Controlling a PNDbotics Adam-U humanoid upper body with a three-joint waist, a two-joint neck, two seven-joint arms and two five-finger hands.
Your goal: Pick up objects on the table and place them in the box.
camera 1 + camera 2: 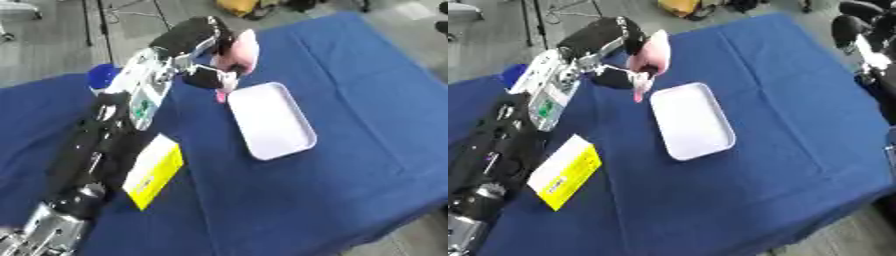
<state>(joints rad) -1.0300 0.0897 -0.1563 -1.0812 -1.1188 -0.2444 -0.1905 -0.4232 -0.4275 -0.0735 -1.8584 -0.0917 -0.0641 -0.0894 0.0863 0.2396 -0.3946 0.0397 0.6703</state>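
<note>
Left eye view: left hand (206, 47) curled round a pink object (243, 50), held above the blue table (367, 100) just beside the empty white box (271, 120). Yellow carton (153, 170) remains unplaced. Right hand (859, 35), at the far right edge: finger state indeterminate.

A blue cloth (367, 100) covers the whole table, creased in long folds. Beyond its far edge lies grey floor (52, 45) with dark cables (114, 15) trailing across it, and something yellow (238, 6) sits up there
</note>
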